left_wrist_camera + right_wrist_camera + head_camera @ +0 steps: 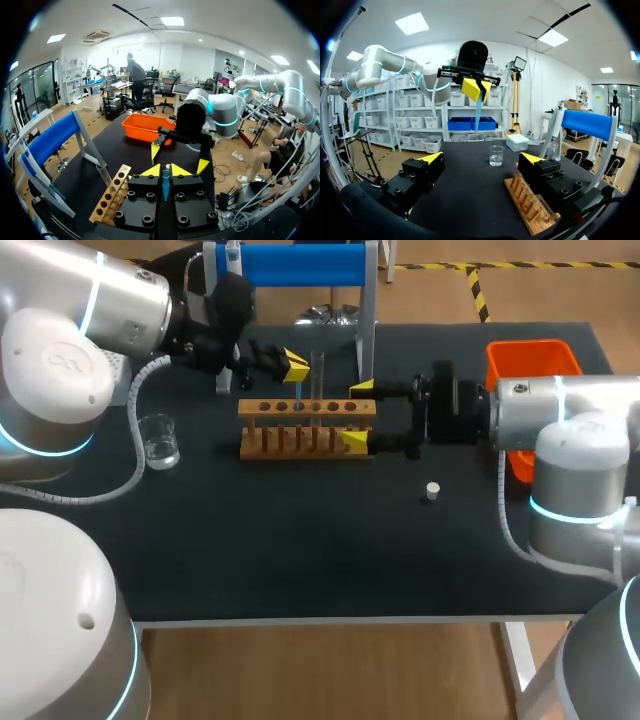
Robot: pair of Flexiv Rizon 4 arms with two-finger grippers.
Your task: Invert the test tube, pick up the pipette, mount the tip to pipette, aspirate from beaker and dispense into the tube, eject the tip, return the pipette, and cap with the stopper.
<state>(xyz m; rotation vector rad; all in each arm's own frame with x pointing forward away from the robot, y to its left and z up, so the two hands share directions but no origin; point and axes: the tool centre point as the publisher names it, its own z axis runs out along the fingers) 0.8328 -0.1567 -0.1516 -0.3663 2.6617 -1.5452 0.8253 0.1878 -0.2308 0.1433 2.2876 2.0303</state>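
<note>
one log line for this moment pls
left gripper: shut on pipette tip, aloft near rack | right gripper: open at rack end | test tube: upright in rack | stopper: on table

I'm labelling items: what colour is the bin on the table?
The bin is orange, clearest in the left wrist view.

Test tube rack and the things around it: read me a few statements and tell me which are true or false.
1. The test tube stands upright in the wooden rack. True.
2. The beaker lies tipped over. False: it stands upright.
3. The stopper caps the tube. False: it sits on the table, apart from the rack.
4. The left gripper has its fingers shut on a blue pipette tip. True.
5. The right gripper holds the stopper. False: it is open, at the rack's end.
</note>
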